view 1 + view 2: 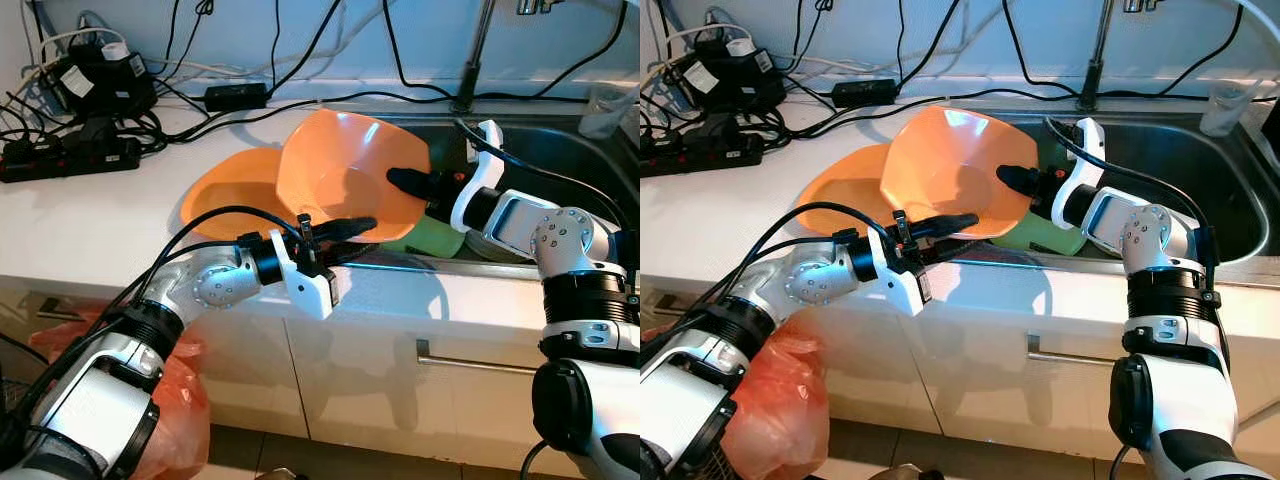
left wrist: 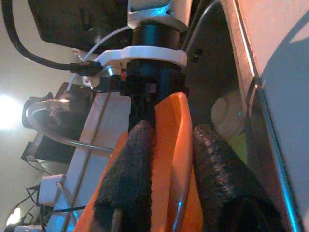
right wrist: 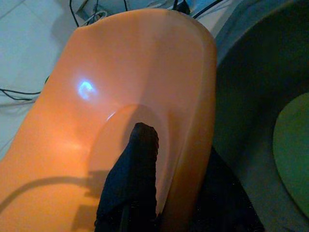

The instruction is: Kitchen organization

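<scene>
My left gripper (image 1: 345,232) is clamped on the near rim of the tilted orange bowl (image 1: 345,165): in the left wrist view one finger (image 2: 126,183) lies on each side of the orange rim. My right gripper (image 1: 410,182) pinches the same bowl's rim at about 3 o'clock, one finger (image 3: 135,169) inside the bowl and the other behind its wall, mostly hidden. So both grippers hold one bowl, which is held up tipped in the air over the sink's (image 1: 560,150) left rim, its mouth facing me.

I count two orange bowls: the held one, and a second orange bowl (image 1: 225,190) lying on the white bench (image 1: 90,220) at 9 o'clock of the first, partly covered by it. One green bowl (image 1: 430,238) sits in the sink under the held bowl; most of it is hidden. Beside it a pale dish (image 1: 490,248) peeks out behind my right wrist, too covered to make out properly.

At 11 o'clock on the bench lies a tangle of black cables with a power strip (image 1: 70,155) and adapters (image 1: 100,80); I cannot count the cables. The tap (image 1: 475,50) is cut off at the top. A clear cup (image 1: 608,108) is cut by the right edge. An orange bag (image 1: 185,400) hangs below the bench, behind my left arm.
</scene>
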Available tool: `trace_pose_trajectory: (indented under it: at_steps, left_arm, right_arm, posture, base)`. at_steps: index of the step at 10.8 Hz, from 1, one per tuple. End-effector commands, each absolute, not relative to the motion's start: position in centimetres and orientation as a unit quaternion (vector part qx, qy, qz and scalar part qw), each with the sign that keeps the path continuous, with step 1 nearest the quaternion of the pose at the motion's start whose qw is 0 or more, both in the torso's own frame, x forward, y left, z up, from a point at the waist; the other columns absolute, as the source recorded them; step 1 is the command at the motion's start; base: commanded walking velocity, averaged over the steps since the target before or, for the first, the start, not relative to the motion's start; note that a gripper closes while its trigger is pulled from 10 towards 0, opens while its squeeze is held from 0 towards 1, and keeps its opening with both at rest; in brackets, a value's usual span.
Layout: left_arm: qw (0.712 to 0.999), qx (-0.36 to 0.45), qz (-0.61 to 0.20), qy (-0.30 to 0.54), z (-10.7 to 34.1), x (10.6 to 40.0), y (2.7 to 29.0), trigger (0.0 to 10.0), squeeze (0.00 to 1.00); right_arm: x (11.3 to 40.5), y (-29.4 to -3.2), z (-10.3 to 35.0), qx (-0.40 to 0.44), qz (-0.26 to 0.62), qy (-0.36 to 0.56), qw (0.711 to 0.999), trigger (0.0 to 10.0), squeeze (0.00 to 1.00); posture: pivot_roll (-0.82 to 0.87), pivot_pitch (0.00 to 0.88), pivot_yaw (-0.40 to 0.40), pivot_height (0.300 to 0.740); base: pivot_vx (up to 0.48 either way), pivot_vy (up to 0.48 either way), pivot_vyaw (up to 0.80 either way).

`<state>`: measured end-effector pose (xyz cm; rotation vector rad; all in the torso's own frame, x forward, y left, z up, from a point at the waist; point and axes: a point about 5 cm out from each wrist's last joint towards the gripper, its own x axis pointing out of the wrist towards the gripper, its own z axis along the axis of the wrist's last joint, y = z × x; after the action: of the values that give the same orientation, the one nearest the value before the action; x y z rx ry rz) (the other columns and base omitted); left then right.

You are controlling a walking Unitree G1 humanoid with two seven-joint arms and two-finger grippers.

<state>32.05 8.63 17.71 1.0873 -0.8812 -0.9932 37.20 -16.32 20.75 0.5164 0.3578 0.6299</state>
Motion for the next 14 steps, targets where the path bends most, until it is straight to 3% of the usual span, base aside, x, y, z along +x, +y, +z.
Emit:
trace_pose_trajectory:
  at_steps: [1, 6, 9, 12, 14]
  left_arm:
    - [0.654, 0.456, -0.411, -0.444, 20.2, 32.1, 8.2, 10.0, 1.00]
    - [0.683, 0.401, -0.417, -0.445, 20.3, 31.6, 8.2, 10.0, 1.00]
    - [0.704, 0.343, -0.427, -0.452, 20.9, 31.0, 8.1, 10.0, 1.00]
    - [0.713, 0.337, -0.424, -0.445, 21.6, 30.9, 8.8, 10.0, 1.00]
    - [0.744, 0.307, -0.414, -0.425, 22.0, 31.3, 8.7, 10.0, 1.00]
  right_arm:
    - [37.1, -15.8, 20.5, 0.249, 0.311, 0.178, 0.900, 10.0, 0.00]
    - [37.4, -16.9, 20.5, 0.241, 0.294, 0.172, 0.909, 10.0, 0.00]
    - [38.2, -18.0, 21.4, 0.233, 0.256, 0.136, 0.928, 10.0, 0.00]
    - [38.3, -18.1, 21.3, 0.224, 0.247, 0.127, 0.934, 10.0, 0.00]
    - [38.4, -18.2, 21.0, 0.224, 0.239, 0.123, 0.937, 10.0, 0.00]
  posture:
    - [-0.11, 0.000, 0.115, 0.740]
    - [-0.11, 0.000, 0.116, 0.740]
    - [-0.10, 0.000, 0.112, 0.740]
    - [-0.10, 0.000, 0.108, 0.740]
    - [-0.10, 0.000, 0.111, 0.740]
  base:
    - [0.000, 0.000, 0.00]
    - [0.000, 0.000, 0.00]
    - [0.000, 0.000, 0.00]
    - [0.000, 0.000, 0.00]
    - [0.000, 0.000, 0.00]
